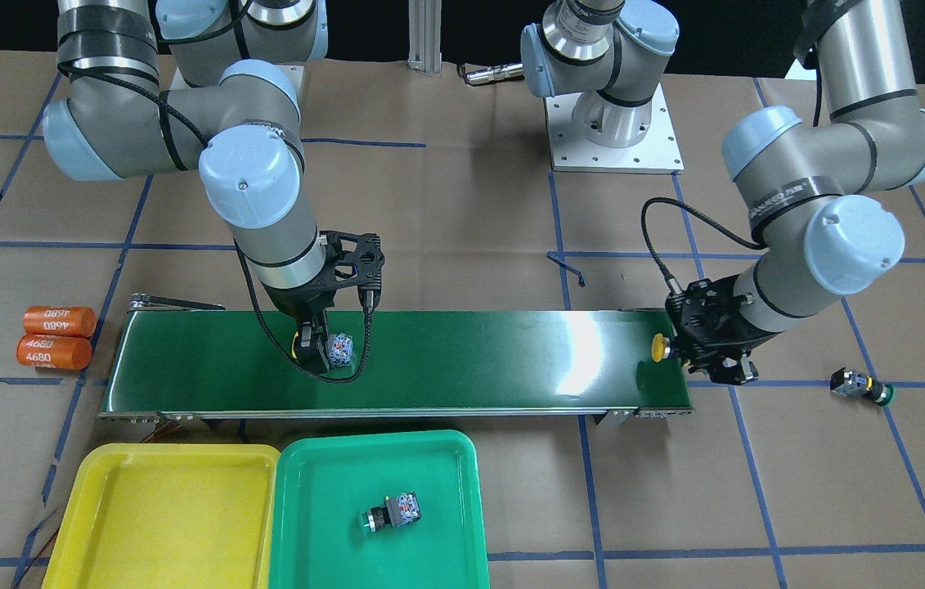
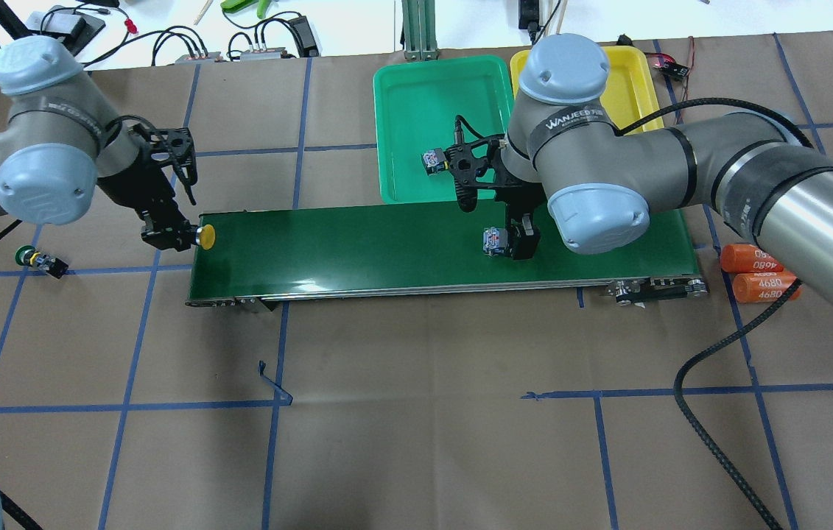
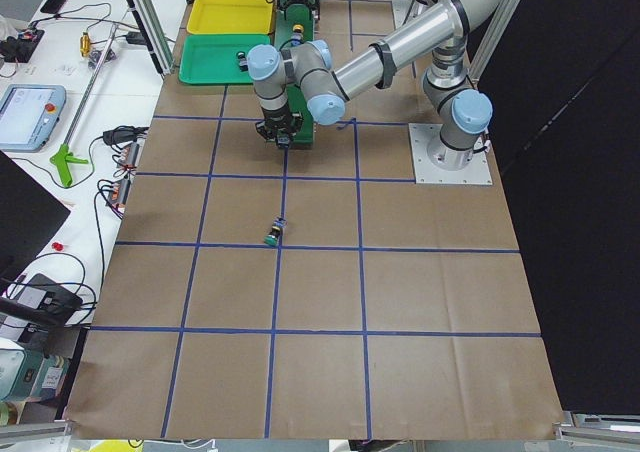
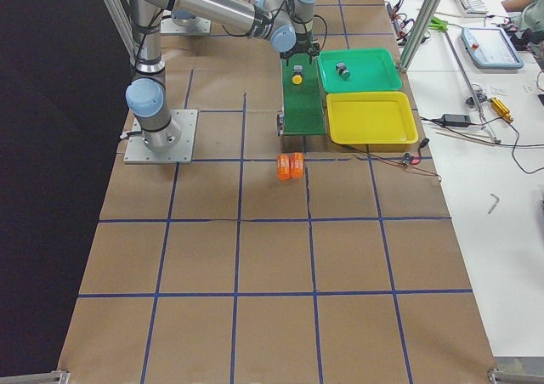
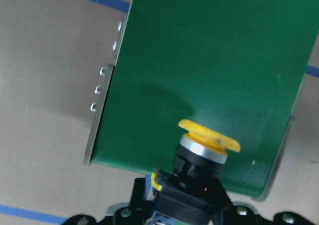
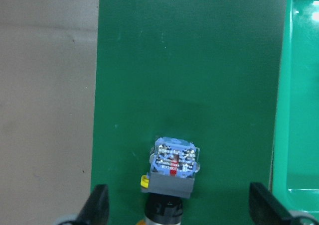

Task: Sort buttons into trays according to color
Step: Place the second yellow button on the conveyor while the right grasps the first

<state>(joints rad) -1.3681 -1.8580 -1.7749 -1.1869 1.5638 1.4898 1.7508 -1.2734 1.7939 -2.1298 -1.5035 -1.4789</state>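
Over the green belt (image 1: 470,360), left gripper (image 1: 684,352) clamps a yellow-capped button (image 1: 660,348); right gripper (image 1: 321,353) gapes wide, straddling a second button (image 1: 340,349).

Green-capped button (image 1: 392,511) lies on its side in the green tray (image 1: 331,491), beside the yellow tray (image 1: 168,515); a second green button (image 2: 39,260) lies on the table (image 2: 387,442), far left. Yellow-capped button (image 2: 204,235) is gripped at the left end of the conveyor belt (image 2: 357,243); a fourth button (image 2: 493,241) sits farther right on it.
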